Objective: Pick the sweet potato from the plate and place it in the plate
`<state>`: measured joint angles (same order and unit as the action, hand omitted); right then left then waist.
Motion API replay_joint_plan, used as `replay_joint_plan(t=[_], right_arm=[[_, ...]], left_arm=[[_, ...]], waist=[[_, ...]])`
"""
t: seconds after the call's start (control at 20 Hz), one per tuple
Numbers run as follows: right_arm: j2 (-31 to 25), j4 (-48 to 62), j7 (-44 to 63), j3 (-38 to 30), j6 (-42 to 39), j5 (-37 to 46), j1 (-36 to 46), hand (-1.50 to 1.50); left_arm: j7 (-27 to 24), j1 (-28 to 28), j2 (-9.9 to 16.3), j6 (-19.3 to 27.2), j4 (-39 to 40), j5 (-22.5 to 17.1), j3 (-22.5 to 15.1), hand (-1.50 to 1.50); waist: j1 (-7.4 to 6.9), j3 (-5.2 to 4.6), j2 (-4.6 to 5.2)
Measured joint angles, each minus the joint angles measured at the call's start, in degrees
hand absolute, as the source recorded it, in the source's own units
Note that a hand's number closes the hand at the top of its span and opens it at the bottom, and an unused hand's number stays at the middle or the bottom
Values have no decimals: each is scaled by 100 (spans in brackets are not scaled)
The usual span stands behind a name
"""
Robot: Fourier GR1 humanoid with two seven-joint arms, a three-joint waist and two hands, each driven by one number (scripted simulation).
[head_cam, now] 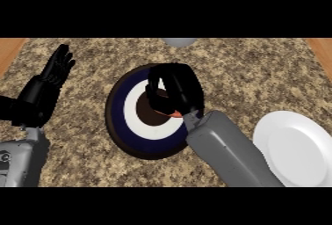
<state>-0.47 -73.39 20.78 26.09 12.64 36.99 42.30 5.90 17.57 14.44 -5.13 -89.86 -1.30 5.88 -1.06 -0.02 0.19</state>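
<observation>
A round plate point(130, 127) with a dark rim, a navy ring, a white ring and a brown centre lies mid-counter. My right hand point(176, 88) is over its centre, fingers curled down round the sweet potato point(174, 114), of which only a small orange-brown sliver shows under the palm. A plain white plate point(295, 149) lies at the right, beside my right forearm. My left hand point(45, 90) stays open at the left edge, fingers up, resting.
A grey rounded object point(179, 41) sits at the counter's far edge, top centre. Wooden strips point(9, 50) border the granite counter at the upper left and upper right corners.
</observation>
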Motion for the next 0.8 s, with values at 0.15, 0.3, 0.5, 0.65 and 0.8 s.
replay_joint_plan(t=[0.15,0.3,0.5,0.65,0.8], right_arm=[[23,747,-95,70,369,-432,325,-150],[35,1394,-94,313,849,-995,648,-150],[42,2020,-492,538,1187,-1908,1008,-150],[45,2195,-871,703,1496,-2581,1121,-150],[46,2243,-1252,696,1917,-3122,1237,-150]], left_arm=[[52,40,50,-62,-50,-50,47,0],[35,22,17,-75,-62,-35,19,0],[-19,59,29,-161,7,-65,28,0],[0,122,20,-166,38,-56,22,0],[68,157,-25,-149,-11,-32,-34,0]], waist=[[-53,0,11],[-105,1,22],[-166,2,40],[-205,3,48],[-233,4,52]])
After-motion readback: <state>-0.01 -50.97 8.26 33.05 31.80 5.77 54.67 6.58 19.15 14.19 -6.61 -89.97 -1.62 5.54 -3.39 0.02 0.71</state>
